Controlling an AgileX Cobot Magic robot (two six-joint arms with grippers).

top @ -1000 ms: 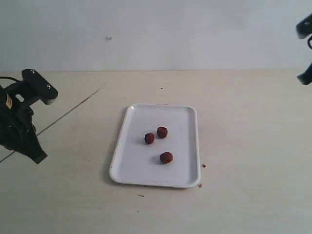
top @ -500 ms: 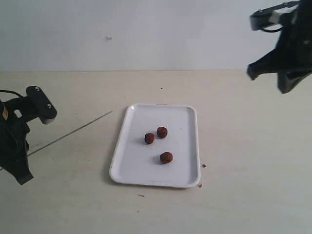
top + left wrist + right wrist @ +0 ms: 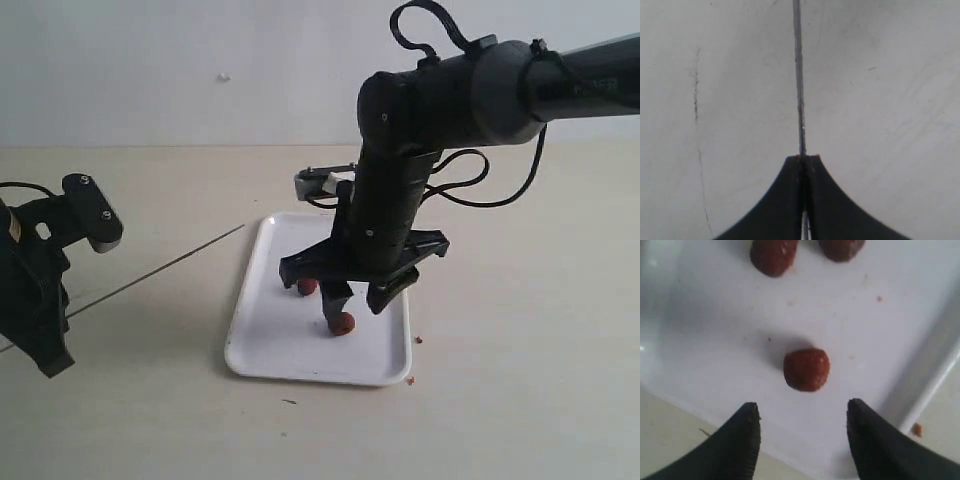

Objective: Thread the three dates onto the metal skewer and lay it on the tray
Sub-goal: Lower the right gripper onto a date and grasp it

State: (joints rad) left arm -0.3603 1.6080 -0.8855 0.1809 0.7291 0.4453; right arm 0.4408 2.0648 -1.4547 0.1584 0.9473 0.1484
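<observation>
The white tray (image 3: 268, 340) lies in the middle of the table. One date (image 3: 342, 323) shows near its front and a second date (image 3: 306, 287) peeks out at the arm's left; the arm hides the third in the exterior view. My right gripper (image 3: 358, 300) hangs open just above the front date (image 3: 806, 369), whose far side faces the other two dates (image 3: 774, 255) (image 3: 841, 247); its jaws (image 3: 804, 407) stand wide apart, short of the fruit. The left gripper (image 3: 803, 157) is shut on the metal skewer (image 3: 799, 75), a thin rod (image 3: 160, 268) slanting toward the tray's far left corner.
Reddish crumbs (image 3: 418, 340) (image 3: 409, 380) lie off the tray's front right corner, one of them a crumb (image 3: 916, 429) beside the rim. A dark speck (image 3: 288, 401) sits in front of the tray. The right arm's bulk (image 3: 440, 100) reaches over the tray from the right.
The right arm has swung in from the upper right and come down over the tray, its open jaws now above the front date. The left arm and skewer have shifted a little toward the front, the skewer's tip now closer to the tray.
</observation>
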